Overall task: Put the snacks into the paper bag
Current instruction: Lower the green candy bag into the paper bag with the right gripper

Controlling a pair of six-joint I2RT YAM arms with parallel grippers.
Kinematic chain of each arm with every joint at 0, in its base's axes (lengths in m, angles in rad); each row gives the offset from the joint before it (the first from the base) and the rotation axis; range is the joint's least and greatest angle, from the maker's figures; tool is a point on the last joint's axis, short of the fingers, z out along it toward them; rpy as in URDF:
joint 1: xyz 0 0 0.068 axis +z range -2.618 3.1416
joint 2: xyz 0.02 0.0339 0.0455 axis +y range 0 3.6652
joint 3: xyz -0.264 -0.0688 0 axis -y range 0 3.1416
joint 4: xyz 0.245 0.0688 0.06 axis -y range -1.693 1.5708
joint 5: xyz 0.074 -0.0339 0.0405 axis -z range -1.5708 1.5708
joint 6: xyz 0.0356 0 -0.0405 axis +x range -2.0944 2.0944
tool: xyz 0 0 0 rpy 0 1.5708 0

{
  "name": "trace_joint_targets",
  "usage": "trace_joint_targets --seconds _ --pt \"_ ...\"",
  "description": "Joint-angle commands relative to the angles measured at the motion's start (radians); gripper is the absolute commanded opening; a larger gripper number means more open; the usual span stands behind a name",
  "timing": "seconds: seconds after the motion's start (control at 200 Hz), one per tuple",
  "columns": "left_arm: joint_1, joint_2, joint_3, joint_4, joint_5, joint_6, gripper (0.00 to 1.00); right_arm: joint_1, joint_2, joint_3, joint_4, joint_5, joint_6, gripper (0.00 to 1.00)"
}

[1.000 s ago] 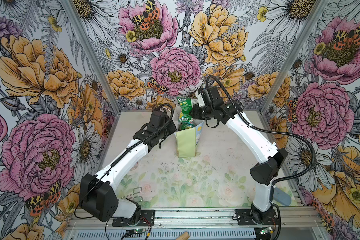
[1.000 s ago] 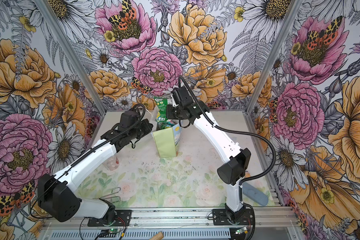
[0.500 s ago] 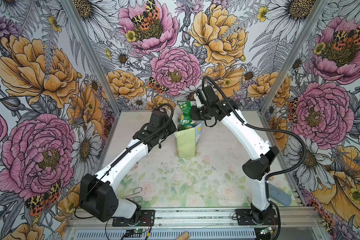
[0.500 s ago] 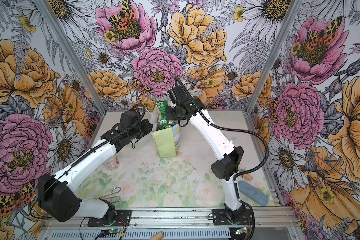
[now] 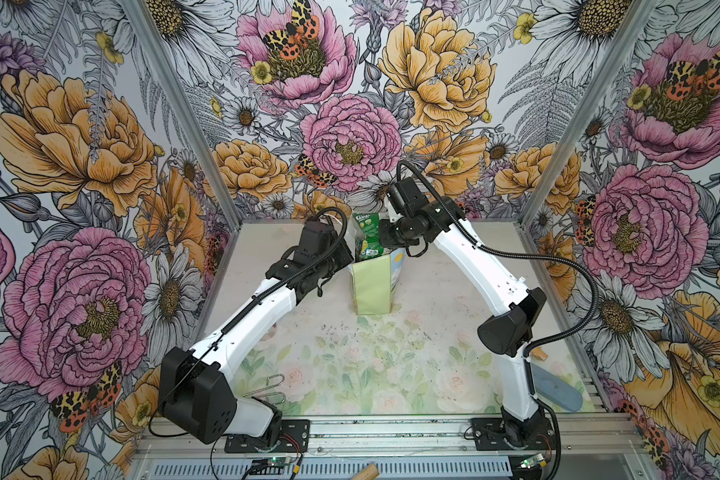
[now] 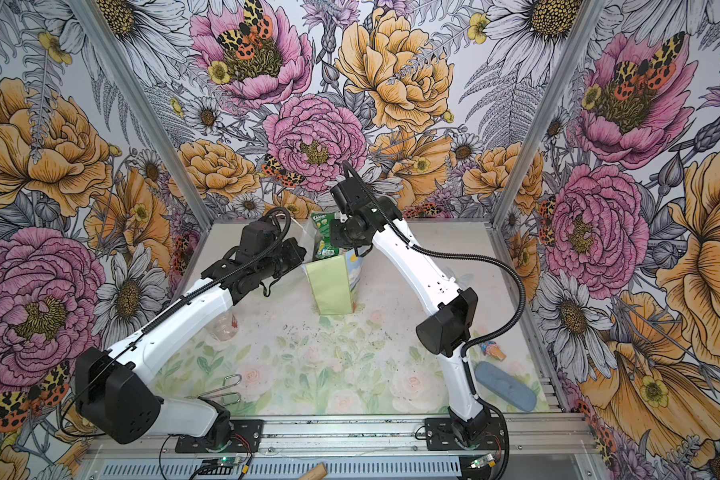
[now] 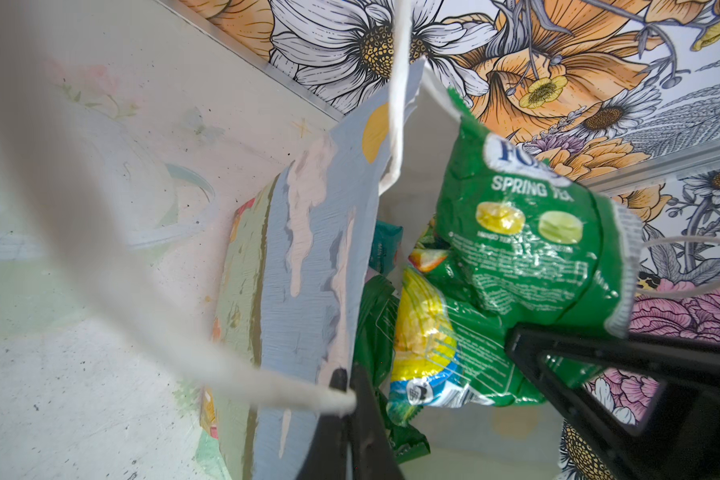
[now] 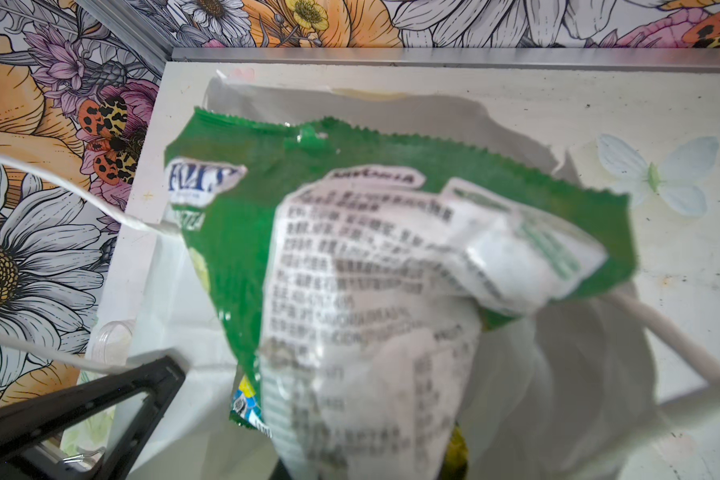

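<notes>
At the paper bag (image 5: 371, 286), left pincer (image 7: 352, 399) grips rim, right pincer (image 5: 381, 242) a green packet (image 7: 528, 257) — only left wrist shows teal packet (image 7: 385, 249).

Table (image 6: 308, 374), pale floral top w/ dark specks. Paper bag (image 6: 331, 291) upright, back-centre. Clear cup (image 6: 224, 328) left, wire clips (image 6: 227, 388) front-left. Blue-grey oval pad (image 6: 506, 386) front-right, wrapped candy (image 6: 493, 349) near it.

bold floral wallpaper (image 5: 350, 137) on three walls; pale flower-printed tabletop (image 5: 350, 365), aluminium rail (image 5: 391, 432) along the front.
</notes>
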Motion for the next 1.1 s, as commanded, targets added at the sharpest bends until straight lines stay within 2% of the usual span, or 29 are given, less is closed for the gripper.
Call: trace_joint_targets --seconds 0.0,1.096 --pt "0.004 -0.016 -0.004 0.004 0.000 0.001 0.00 0.008 0.022 0.039 -0.004 0.027 -0.007 0.00" --pt "0.003 -0.014 -0.008 0.005 0.005 -0.002 0.00 0.000 0.137 0.183 -0.021 0.072 0.022 0.00"
